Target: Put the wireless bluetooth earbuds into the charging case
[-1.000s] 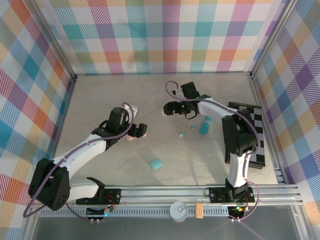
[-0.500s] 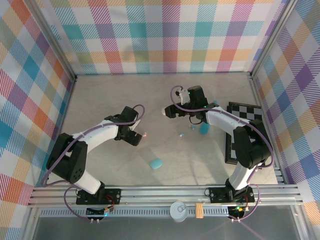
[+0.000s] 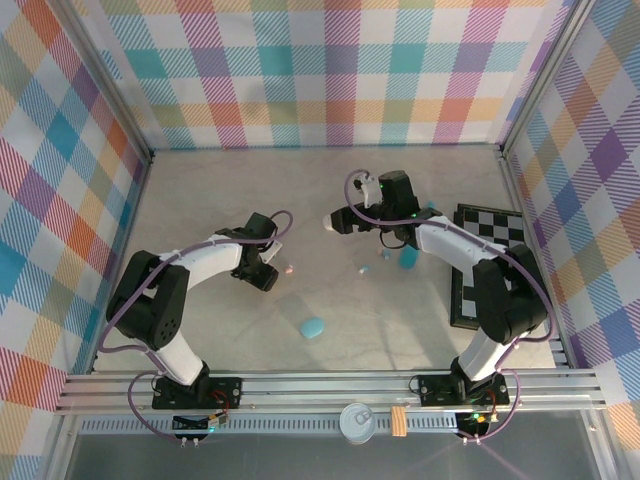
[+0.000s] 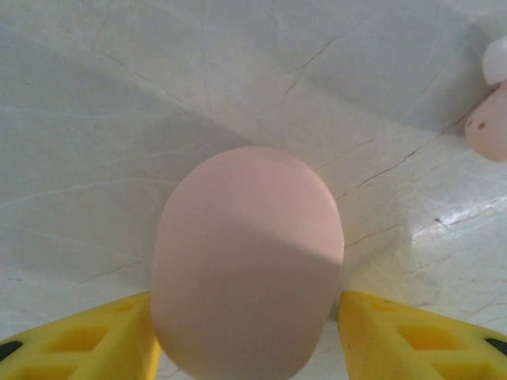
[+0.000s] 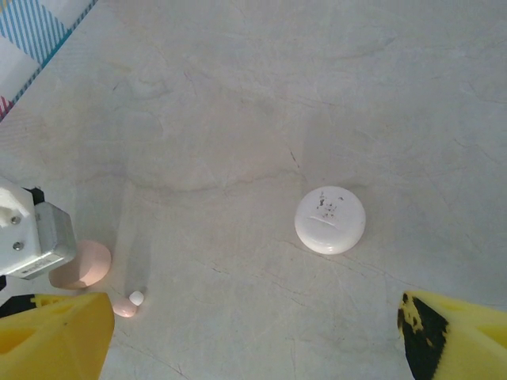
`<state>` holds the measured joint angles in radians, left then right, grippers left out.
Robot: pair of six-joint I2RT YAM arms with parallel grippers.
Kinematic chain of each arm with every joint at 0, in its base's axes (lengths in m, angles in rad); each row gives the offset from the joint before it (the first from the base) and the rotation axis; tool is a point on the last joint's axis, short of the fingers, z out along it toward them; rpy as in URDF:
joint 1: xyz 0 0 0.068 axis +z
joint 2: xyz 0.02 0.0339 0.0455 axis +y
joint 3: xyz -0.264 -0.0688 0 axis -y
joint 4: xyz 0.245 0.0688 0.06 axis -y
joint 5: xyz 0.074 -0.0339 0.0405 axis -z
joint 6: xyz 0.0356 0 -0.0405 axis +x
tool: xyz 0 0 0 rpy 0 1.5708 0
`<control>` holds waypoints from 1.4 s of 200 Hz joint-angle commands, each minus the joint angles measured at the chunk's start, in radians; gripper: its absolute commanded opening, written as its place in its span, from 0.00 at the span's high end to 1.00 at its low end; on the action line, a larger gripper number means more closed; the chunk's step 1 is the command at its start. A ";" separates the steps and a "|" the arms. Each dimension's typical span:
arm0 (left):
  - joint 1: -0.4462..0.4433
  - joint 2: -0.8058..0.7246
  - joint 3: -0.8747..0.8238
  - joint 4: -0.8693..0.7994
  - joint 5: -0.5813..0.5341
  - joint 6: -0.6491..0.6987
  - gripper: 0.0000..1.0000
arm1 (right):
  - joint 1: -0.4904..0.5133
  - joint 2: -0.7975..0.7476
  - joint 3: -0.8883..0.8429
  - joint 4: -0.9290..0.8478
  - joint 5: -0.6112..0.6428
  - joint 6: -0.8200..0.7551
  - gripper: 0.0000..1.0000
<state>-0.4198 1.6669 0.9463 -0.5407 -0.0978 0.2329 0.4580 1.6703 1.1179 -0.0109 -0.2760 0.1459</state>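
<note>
Closing on the pink case (image 4: 247,261) from both sides, the left fingers (image 4: 87,344) sit low over the counter (image 4: 238,71), the tiny pink earbud (image 5: 124,308) and white earbud (image 5: 137,298) lie just beside that case, and the right fingers (image 5: 455,336) are spread wide near a white round case (image 5: 330,219).

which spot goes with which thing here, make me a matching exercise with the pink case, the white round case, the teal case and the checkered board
Things:
1. pink pebble-shaped case
2. white round plastic case
3. teal pebble-shaped case
4. black-and-white checkered board

Places:
A. far right, partly under the right arm
B. alone, nearest the front rail
C. between the yellow fingers of the left gripper
D. ahead of the open right gripper

Pairs: 1-C, 2-D, 3-B, 4-A
</note>
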 commanded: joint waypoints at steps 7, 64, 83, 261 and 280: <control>0.010 0.023 0.020 0.018 0.037 0.002 0.44 | -0.002 -0.022 -0.012 0.037 0.002 0.028 0.08; 0.004 -0.011 -0.004 0.033 0.047 -0.006 0.57 | -0.002 -0.052 -0.030 0.093 -0.017 0.160 0.01; -0.007 -0.058 -0.018 0.066 0.057 0.001 0.59 | -0.018 -0.091 -0.052 0.093 -0.035 0.235 0.01; -0.125 -0.447 -0.264 0.734 0.458 0.210 0.68 | 0.025 -0.091 0.032 -0.188 -0.528 0.417 0.20; -0.128 -0.443 -0.265 0.726 0.467 0.216 0.67 | 0.056 -0.074 0.038 -0.176 -0.525 0.393 0.23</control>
<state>-0.5316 1.2476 0.6888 0.1387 0.3210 0.4175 0.4839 1.5734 1.1206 -0.1970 -0.7498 0.5461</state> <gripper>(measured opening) 0.354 0.793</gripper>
